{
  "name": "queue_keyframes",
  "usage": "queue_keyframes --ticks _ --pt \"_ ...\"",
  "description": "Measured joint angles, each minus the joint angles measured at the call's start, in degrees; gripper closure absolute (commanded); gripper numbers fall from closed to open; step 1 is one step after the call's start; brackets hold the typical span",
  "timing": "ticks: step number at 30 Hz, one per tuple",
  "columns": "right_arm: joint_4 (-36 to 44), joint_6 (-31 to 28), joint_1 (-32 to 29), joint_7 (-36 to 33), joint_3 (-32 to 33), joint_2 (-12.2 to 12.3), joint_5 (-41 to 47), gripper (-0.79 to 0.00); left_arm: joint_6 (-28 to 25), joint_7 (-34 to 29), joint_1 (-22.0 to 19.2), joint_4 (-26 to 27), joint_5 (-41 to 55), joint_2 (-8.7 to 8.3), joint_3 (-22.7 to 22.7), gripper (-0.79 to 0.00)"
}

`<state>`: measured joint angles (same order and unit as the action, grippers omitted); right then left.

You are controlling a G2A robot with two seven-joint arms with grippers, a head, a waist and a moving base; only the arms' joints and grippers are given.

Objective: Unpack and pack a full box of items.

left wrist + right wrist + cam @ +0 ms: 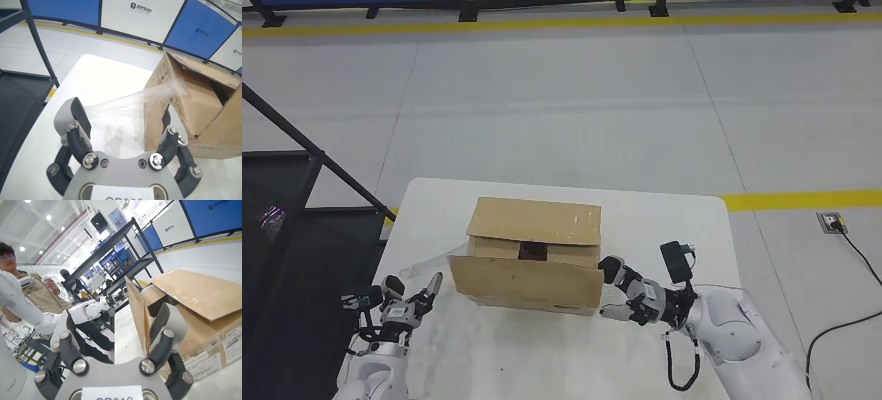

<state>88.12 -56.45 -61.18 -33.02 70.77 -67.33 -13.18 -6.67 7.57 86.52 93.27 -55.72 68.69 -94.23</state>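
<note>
Left gripper (414,288): I see it low over the table's left near corner, jaws spread wide and gripping nothing, aimed at the box's left end.
Tape strip (132,99): clear; it sticks out from the box's left end toward the left gripper, its free end just beyond one fingertip.
Cardboard box (527,285): stands mid-table on the white table (662,215), long axis running left to right. The far top flap lies over the opening and the near flap tilts up and outward, with a dark gap between them.
Right gripper (614,290): at the box's right end, jaws spread, straddling the near flap's end edge. I cannot tell whether either finger touches the cardboard.
</note>
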Motion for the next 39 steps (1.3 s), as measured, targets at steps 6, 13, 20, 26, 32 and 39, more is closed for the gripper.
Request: queue_keyframes --ticks 6,13,20,26,32,39 --pt "8.6 -1.6 -6.2 -1.8 2.3 1.2 -6.3 -0.785 -2.5 0.6 0.8 1.2 -0.1 -0.07 -0.7 -0.785" --pt "16.6 -1.6 -12.0 -1.4 2.7 2.3 -19.0 -0.785 -9.6 1.4 3.8 4.4 -0.3 -0.58 -3.6 -0.785" --pt "19.0 -1.6 -14.0 0.6 0.0 2.6 -31.2 -0.785 -19.3 1.5 7.7 6.9 -1.7 -1.29 -6.7 -0.785" --pt "19.4 0.7 -14.1 2.2 -2.4 2.5 -39.6 -0.785 -28.1 0.4 9.0 6.4 -7.1 -2.17 -8.6 -0.785" --pt "18.1 3.4 -12.8 4.4 -4.1 2.4 -38.8 -0.785 -31.7 -0.2 8.3 4.6 -12.8 -2.75 -8.5 -0.785" --pt "16.4 11.8 -8.1 3.1 -4.1 2.1 -23.1 -0.785 -31.5 0.2 7.1 2.9 -15.4 -2.99 -7.5 -0.785"
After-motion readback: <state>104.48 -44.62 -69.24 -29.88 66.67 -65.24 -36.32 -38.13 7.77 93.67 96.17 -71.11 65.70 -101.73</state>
